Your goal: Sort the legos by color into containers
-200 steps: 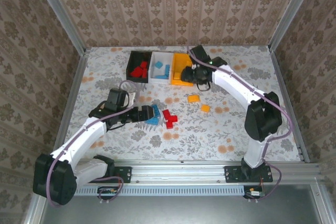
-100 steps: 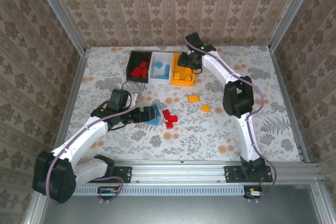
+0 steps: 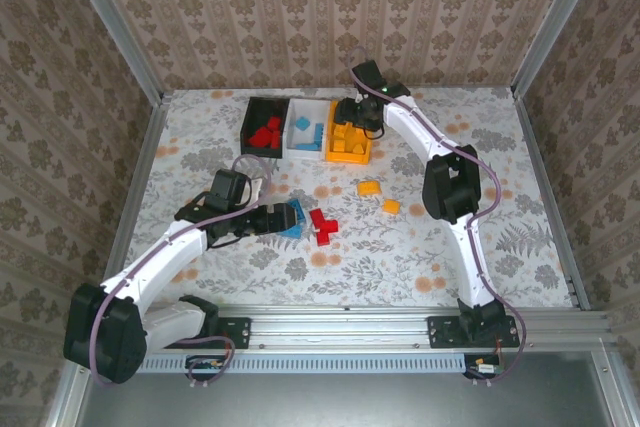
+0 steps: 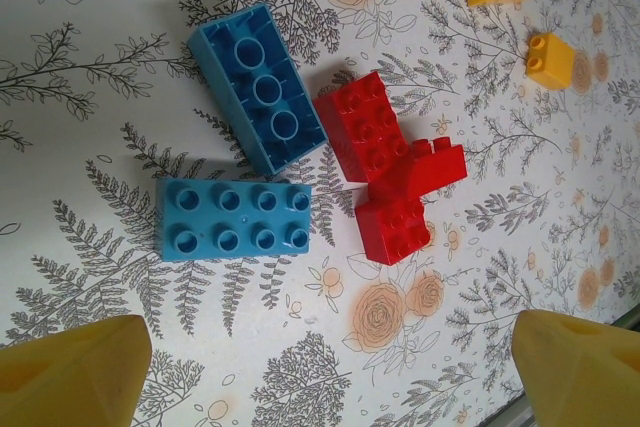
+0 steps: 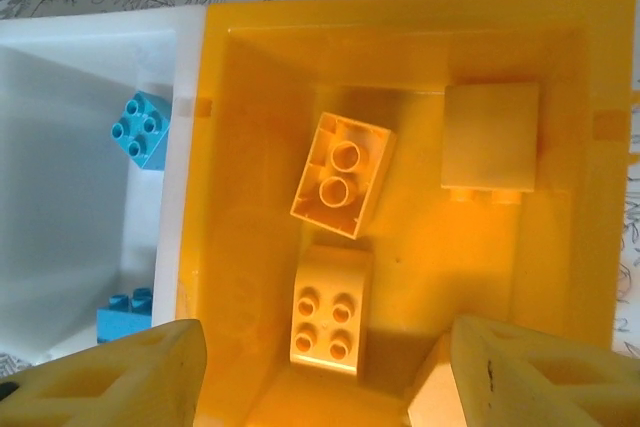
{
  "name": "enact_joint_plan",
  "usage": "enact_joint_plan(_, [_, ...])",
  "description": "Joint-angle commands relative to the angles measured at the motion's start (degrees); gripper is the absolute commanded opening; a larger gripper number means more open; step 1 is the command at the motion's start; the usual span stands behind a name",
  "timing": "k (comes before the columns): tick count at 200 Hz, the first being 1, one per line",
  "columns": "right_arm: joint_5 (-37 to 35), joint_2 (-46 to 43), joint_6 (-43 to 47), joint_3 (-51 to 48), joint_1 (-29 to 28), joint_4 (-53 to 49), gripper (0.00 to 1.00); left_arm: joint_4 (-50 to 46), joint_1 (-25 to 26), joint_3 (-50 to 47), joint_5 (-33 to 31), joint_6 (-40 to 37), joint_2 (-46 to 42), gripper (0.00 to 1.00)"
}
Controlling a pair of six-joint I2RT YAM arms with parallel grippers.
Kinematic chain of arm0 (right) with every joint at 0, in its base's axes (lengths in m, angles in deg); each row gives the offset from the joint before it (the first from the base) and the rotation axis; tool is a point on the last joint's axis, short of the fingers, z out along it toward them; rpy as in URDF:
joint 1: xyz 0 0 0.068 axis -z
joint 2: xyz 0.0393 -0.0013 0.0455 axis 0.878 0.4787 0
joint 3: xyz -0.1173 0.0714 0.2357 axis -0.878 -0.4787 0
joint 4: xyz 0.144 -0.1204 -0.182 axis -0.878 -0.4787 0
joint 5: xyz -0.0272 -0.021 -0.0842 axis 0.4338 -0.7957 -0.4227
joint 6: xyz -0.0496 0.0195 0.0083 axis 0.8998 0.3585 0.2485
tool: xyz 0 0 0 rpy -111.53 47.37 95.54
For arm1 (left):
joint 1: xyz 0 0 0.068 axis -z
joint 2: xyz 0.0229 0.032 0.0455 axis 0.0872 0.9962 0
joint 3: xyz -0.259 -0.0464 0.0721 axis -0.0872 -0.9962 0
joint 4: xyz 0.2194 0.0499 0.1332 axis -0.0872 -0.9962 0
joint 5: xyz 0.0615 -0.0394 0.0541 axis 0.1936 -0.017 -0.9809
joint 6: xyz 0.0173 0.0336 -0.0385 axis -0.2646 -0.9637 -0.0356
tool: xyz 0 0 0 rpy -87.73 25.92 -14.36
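1. The left gripper (image 4: 322,372) hangs over the flowery table (image 3: 400,257) with its fingers spread wide and nothing between them.
2. Right below it are two blue bricks (image 4: 235,219), one of them flipped studs-down. A red clump (image 4: 390,172) sits just beside that one.
3. Two loose orange-yellow bricks (image 4: 550,59) lie off toward the right arm's side, apart from that bunch.
4. The right gripper (image 5: 330,387) is over the orange bin (image 5: 560,247), fingers apart and gripping nothing.
5. At least three yellow bricks (image 5: 340,175) are in that bin.
6. The white bin (image 5: 80,167), pressed up against it, holds small blue pieces (image 5: 140,129).
7. The black bin (image 3: 250,117), at the left end of the row, holds red pieces (image 3: 265,134).
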Motion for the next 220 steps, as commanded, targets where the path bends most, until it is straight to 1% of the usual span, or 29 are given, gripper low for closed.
enact_joint_plan(1, [1.8, -10.1, 2.4, -4.8, -0.2, -2.3, 0.70, -2.7, 0.3, 2.3, -1.0, -0.1, -1.3, 0.94])
enact_joint_plan(7, [2.2, -12.2, 2.9, -7.2, -0.2, -3.2, 0.71, -3.3, 0.3, 2.6, -1.4, -0.5, -1.5, 0.94])
enact_joint_plan(10, [2.5, -13.3, 3.3, -8.3, -0.2, -3.7, 0.71, -3.5, 1.9, 2.7, -1.7, -0.8, -1.5, 0.94])
enact_joint_plan(22, [4.0, -17.6, 5.5, -13.2, -0.3, -6.0, 0.73, -4.4, 3.5, 3.5, -2.1, -2.2, -1.1, 0.94])
enact_joint_plan(35, [4.9, -23.2, 7.3, -20.6, -0.3, -7.4, 0.74, -5.7, 5.7, 4.9, -2.8, -4.3, 0.4, 0.94])
enact_joint_plan(58, [3.9, -32.8, 8.3, -35.3, -0.1, -9.0, 0.75, -7.8, 10.5, 9.0, -5.4, -9.6, 4.9, 0.94])
enact_joint_plan(85, [3.6, -42.0, 6.5, -50.9, 0.2, -6.7, 0.76, -12.2, 15.3, 18.2, -7.6, -16.8, 14.4, 0.92])
enact_joint_plan(113, [3.5, -48.0, 2.6, -62.4, 1.5, -1.4, 0.76, -17.9, 20.0, 28.7, -12.2, -21.7, 24.8, 0.90])
enact_joint_plan(129, [4.0, -48.2, 2.6, -65.1, 2.0, 0.3, 0.76, -17.9, 21.5, 31.4, -12.9, -22.2, 28.2, 0.90])
enact_joint_plan(147, [4.0, -46.3, 3.2, -66.0, 2.5, 1.4, 0.76, -16.7, 22.4, 32.4, -12.3, -21.1, 30.0, 0.90])
enact_joint_plan(169, [3.7, -41.8, 3.0, -64.4, 3.2, 0.9, 0.75, -14.7, 23.0, 31.7, -11.4, -19.3, 30.3, 0.90])
enact_joint_plan(191, [3.3, -38.4, 0.6, -63.3, 3.2, 2.3, 0.75, -14.0, 23.0, 30.6, -11.4, -18.4, 30.1, 0.90])
enact_joint_plan(220, [-0.5, -34.5, -2.0, -60.5, 2.7, 1.8, 0.75, -14.1, 22.9, 29.8, -11.8, -18.3, 29.9, 0.91])
